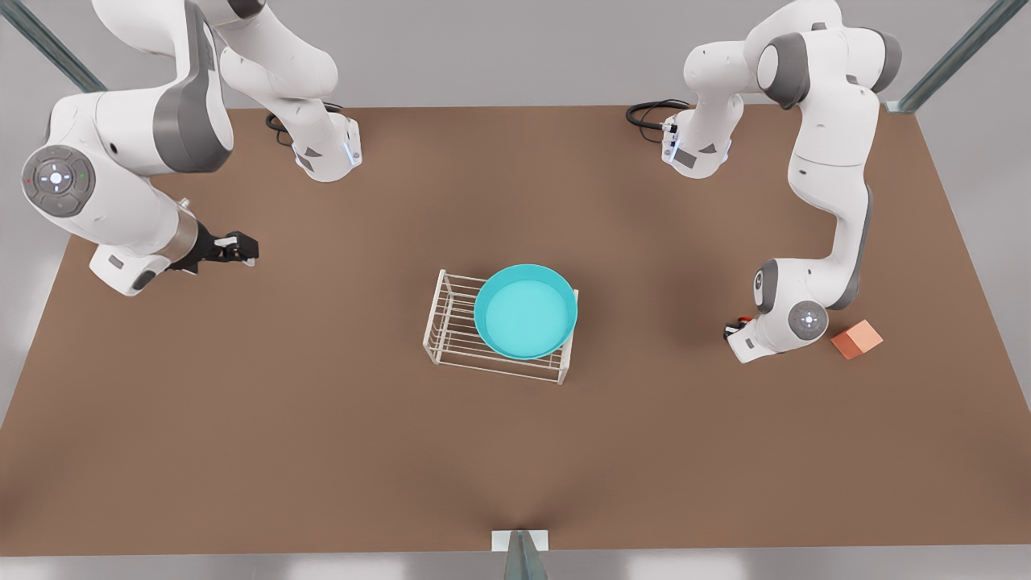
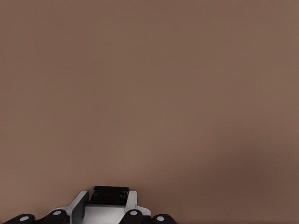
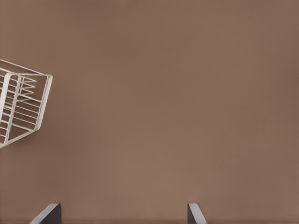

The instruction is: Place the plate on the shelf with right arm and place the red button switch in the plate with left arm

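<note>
The plate [image 1: 525,312] sits on the shelf [image 1: 459,322] mid-desk, at the rack's end toward the front view's right, its rim overhanging slightly. The right gripper [image 1: 238,248] waits near the desk's edge on the front view's left, fingers [image 3: 46,213] spread. The left gripper [image 1: 737,326] is low over the red button switch [image 1: 744,321] near the opposite edge, beside an orange block [image 1: 856,339]. We cannot tell whether it grips. A heavy drop could tip the off-centre plate.
</note>
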Controlling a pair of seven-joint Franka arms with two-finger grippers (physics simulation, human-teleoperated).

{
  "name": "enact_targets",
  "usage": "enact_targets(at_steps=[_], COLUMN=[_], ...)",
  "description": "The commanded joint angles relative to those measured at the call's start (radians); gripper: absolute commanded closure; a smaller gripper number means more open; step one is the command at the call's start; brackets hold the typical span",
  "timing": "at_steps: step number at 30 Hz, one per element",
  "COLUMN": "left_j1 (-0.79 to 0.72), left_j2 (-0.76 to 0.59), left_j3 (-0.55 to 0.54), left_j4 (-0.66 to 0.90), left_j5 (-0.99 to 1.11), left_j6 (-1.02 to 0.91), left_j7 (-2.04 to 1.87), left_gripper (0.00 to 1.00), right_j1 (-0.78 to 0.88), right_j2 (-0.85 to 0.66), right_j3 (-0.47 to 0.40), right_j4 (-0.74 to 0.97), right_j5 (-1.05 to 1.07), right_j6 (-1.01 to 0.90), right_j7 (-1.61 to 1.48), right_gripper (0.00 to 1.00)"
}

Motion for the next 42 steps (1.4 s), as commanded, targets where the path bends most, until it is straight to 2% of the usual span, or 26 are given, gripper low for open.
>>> enact_targets(at_steps=[1, 2, 5, 11, 13, 22, 25, 26, 28, 29, 31, 34, 39, 40, 41, 42], left_j1=[0.0, 0.0, 0.0, -0.02, -0.023, -0.32, -0.363, -0.411, -0.462, -0.495, -0.546, -0.583, -0.598, -0.597, -0.592, -0.592], left_j2=[0.0, 0.0, 0.0, -0.055, -0.098, -0.256, -0.204, -0.152, -0.126, -0.052, 0.02, 0.032, 0.103, 0.114, 0.121, 0.124], left_j3=[0.0, 0.0, 0.0, 0.0, -0.006, -0.068, -0.135, -0.135, -0.135, -0.138, -0.138, -0.141, -0.156, -0.155, -0.153, -0.153], left_j4=[0.0, 0.0, 0.0, -0.003, -0.001, 0.157, 0.335, 0.421, 0.477, 0.6, 0.721, 0.764, 0.795, 0.804, 0.806, 0.806], left_j5=[-0.001, -0.002, -0.004, -0.01, -0.013, -0.183, -0.182, -0.171, -0.176, -0.17, -0.168, -0.17, -0.147, -0.147, -0.147, -0.147], left_j6=[0.002, 0.002, -0.002, -0.107, -0.209, -0.403, -0.523, -0.569, -0.595, -0.663, -0.676, -0.675, -0.535, -0.523, -0.511, -0.508], left_j7=[-0.002, -0.002, -0.002, -0.138, -0.201, -0.986, -1.212, -1.315, -1.411, -1.497, -1.586, -1.585, -1.591, -1.591, -1.588, -1.588], left_gripper=[0.48, 0.48, 0.57, 0.6, 0.6, 0.6, 0.6, 0.6, 0.6, 0.6, 0.6, 0.6, 0.6, 0.57, 0.39, 0.03], right_j1=[0.0, 0.0, 0.002, 0.002, 0.002, 0.002, 0.002, 0.002, 0.002, 0.002, 0.002, 0.002, 0.002, 0.002, 0.002, 0.002], right_j2=[-0.001, -0.002, -0.008, -0.013, -0.013, -0.008, -0.008, -0.008, -0.008, -0.008, -0.008, -0.008, -0.007, -0.007, -0.007, -0.007], right_j3=[0.001, 0.001, -0.007, -0.015, -0.015, -0.024, -0.024, -0.024, -0.024, -0.024, -0.024, -0.024, -0.024, -0.024, -0.024, -0.024], right_j4=[0.0, 0.0, 0.0, -0.009, -0.009, -0.009, -0.009, -0.009, -0.009, -0.009, -0.009, -0.009, -0.011, -0.009, -0.009, -0.009], right_j5=[0.001, -0.001, -0.013, -0.008, -0.005, 0.001, 0.001, 0.001, 0.001, 0.001, 0.001, 0.001, 0.001, 0.003, 0.001, 0.001], right_j6=[-0.002, -0.002, -0.001, 0.005, 0.005, 0.008, 0.008, 0.008, 0.008, 0.008, 0.008, 0.008, 0.008, 0.008, 0.008, 0.008], right_j7=[-0.022, -0.022, -0.022, -0.034, -0.035, -0.037, -0.035, -0.037, -0.035, -0.035, -0.035, -0.035, -0.035, -0.035, -0.034, -0.034], right_gripper=[0.0, 0.0, 0.0, 0.0, 0.0, 0.0, 0.0, 0.0, 0.0, 0.0, 0.0, 0.0, 0.0, 0.0, 0.0, 0.0])
